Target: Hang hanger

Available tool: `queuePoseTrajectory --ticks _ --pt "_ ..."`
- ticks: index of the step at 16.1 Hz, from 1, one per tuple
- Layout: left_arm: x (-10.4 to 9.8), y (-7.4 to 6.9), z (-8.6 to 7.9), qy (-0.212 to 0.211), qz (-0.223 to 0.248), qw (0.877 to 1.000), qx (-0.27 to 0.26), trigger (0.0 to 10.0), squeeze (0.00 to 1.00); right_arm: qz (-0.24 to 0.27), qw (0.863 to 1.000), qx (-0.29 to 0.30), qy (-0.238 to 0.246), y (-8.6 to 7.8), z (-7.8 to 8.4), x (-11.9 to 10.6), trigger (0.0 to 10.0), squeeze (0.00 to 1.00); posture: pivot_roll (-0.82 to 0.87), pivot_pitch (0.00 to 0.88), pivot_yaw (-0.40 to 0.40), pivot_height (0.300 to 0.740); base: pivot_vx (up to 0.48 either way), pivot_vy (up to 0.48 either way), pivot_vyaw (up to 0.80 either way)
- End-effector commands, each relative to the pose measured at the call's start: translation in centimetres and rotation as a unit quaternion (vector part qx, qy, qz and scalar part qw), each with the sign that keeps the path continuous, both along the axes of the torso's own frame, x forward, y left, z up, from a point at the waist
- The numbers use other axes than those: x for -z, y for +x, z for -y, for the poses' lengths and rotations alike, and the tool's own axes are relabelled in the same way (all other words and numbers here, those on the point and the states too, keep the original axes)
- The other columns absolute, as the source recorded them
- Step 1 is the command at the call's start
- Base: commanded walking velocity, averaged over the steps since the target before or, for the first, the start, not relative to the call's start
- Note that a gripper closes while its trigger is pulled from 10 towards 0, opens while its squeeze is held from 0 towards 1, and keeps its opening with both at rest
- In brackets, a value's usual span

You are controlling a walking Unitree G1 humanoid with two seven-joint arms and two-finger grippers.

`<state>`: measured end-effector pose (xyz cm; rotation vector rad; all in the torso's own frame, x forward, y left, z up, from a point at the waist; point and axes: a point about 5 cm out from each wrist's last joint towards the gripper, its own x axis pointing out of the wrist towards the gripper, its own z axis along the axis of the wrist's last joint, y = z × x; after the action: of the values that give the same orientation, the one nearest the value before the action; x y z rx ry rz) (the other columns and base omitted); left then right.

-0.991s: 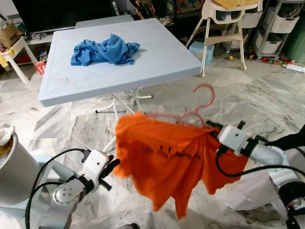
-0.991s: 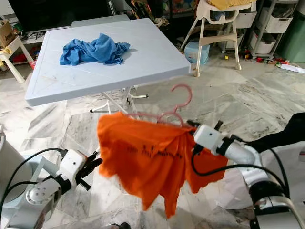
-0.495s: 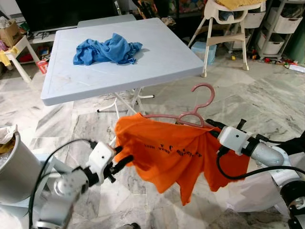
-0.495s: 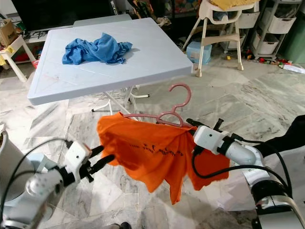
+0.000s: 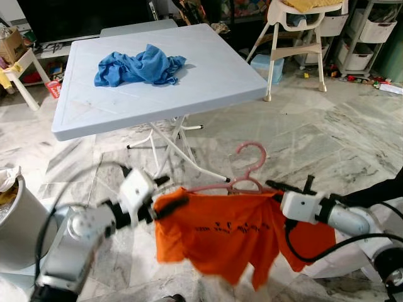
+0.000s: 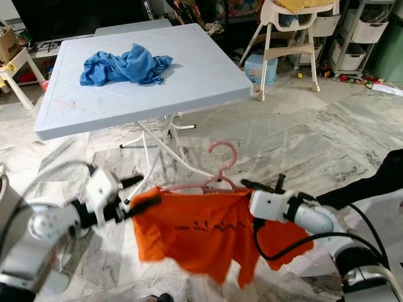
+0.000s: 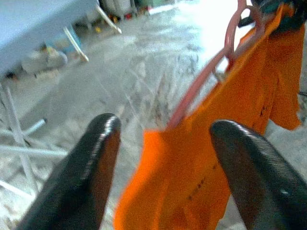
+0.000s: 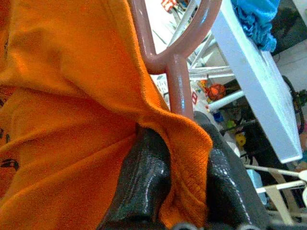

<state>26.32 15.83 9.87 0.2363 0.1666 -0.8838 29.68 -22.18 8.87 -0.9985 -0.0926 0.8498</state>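
Marble floor (image 5: 327,138), cluttered room behind: white high chair (image 5: 296,38), storage bins (image 5: 365,38), pale blue folding desk (image 5: 208,75) with a crumpled blue cloth (image 5: 140,65) on top.

Left eye: pink hanger (image 5: 242,179) carries an orange shirt (image 5: 233,236), held in the air between both arms, in front of and lower than the desk. Most of the hanger's right arm is hidden under the fabric; hook and most of the left arm show. Left gripper (image 5: 171,200) is at the shirt's left shoulder end, motion-blurred, contact unclear. Right gripper (image 5: 272,187) is at the collar, fingertips buried in cloth. Dark print on the shirt front, too small and blurred to read. White bucket (image 5: 16,220) cut off at frame left.

Right eye: same scene, shifted; hanger hook (image 6: 223,160) stands upright above the collar. Print still unreadable.

Left wrist: the one view that settles the left jaws: released, two black fingers (image 7: 91,167) spread wide, with the shirt's shoulder end and the hanger arm (image 7: 201,81) beyond the gap, not pinched. Blurred desk legs at the edge.

Right wrist: right jaws clenched on the shirt collar (image 8: 184,148) just below the hanger neck (image 8: 180,86); a fold of orange fabric is squeezed between the pads (image 8: 144,177). Cannot tell whether the hanger itself is gripped under the cloth. Desk edge and blue cloth in the background.
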Motion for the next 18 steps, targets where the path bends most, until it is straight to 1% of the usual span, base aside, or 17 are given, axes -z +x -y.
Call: queuePoseTrajectory --ticks 1,2,3,4,5,7,10,12,13,14,16,17,18 --pt "0.9 -0.3 0.0 0.012 -0.012 1.000 0.000 10.0 1.00 0.014 1.000 -0.014 0.012 0.2 -0.5 -0.6 10.0 0.00 -0.08 0.039 0.096 0.740 0.000 0.000 0.00" --pt "2.0 -0.7 0.3 0.020 -0.026 0.999 0.006 10.0 1.00 0.017 1.000 -0.018 0.013 0.1 -0.6 -0.6 10.0 0.00 -0.08 0.042 0.093 0.740 0.000 0.000 0.00" --pt "3.1 -1.2 0.8 0.020 -0.046 0.999 0.013 10.0 1.00 0.017 0.999 -0.027 0.016 0.0 -0.8 -0.6 10.0 0.00 -0.09 0.044 0.091 0.740 0.000 0.000 0.00" --pt "3.4 -1.2 0.9 0.020 -0.049 0.999 0.012 10.0 1.00 0.018 0.999 -0.029 0.018 -0.1 -0.8 -0.6 10.0 0.00 -0.09 0.046 0.089 0.740 0.000 0.000 0.00" --pt "3.8 -1.2 0.9 0.021 -0.057 0.998 0.015 10.0 1.00 0.019 0.999 -0.044 0.025 -0.2 -0.9 -0.9 10.0 0.00 -0.10 0.047 0.087 0.740 0.000 0.000 0.00" --pt "3.6 -0.7 0.9 0.023 -0.046 0.999 0.015 10.0 1.00 0.014 0.997 -0.072 0.019 -0.7 -0.7 -1.3 10.0 0.00 -0.12 0.051 0.084 0.740 0.000 0.000 0.00" --pt "2.9 0.1 1.0 0.010 -0.032 0.999 0.012 10.0 1.00 0.004 0.996 -0.085 0.011 -0.9 -0.2 -1.4 10.0 0.00 -0.12 0.047 0.084 0.740 0.000 0.000 0.00" --pt "3.2 0.2 0.9 0.012 -0.036 0.999 0.014 10.0 1.00 -0.013 0.994 -0.108 0.024 -1.3 -0.5 -1.4 10.0 0.00 -0.12 0.048 0.088 0.740 0.000 0.000 0.00" --pt "3.3 0.1 0.9 0.012 -0.041 0.999 0.018 10.0 1.00 -0.022 0.993 -0.118 0.020 -1.5 -0.6 -1.3 10.0 0.00 -0.12 0.048 0.089 0.740 0.000 0.000 0.00" --pt "3.4 0.1 1.0 0.011 -0.045 0.999 0.026 10.0 1.00 -0.024 0.992 -0.126 0.015 -1.7 -0.7 -1.2 10.0 0.00 -0.13 0.050 0.090 0.740 0.000 0.000 0.00" --pt "3.0 0.0 1.7 -0.007 -0.057 0.997 0.044 10.0 1.00 -0.030 0.991 -0.131 0.015 -1.8 -0.7 -1.1 10.0 0.00 -0.13 0.052 0.089 0.740 0.000 0.000 0.00" --pt "2.9 -0.1 2.3 -0.008 -0.062 0.996 0.068 10.0 1.00 -0.035 0.990 -0.135 0.013 -1.9 -0.8 -1.0 10.0 0.00 -0.13 0.052 0.089 0.740 0.000 0.000 0.00" --pt "2.8 -0.3 2.7 -0.013 -0.069 0.994 0.081 10.0 0.21 -0.038 0.990 -0.136 0.014 -1.9 -0.8 -1.0 10.0 0.00 -0.13 0.052 0.089 0.740 0.000 0.000 0.00"
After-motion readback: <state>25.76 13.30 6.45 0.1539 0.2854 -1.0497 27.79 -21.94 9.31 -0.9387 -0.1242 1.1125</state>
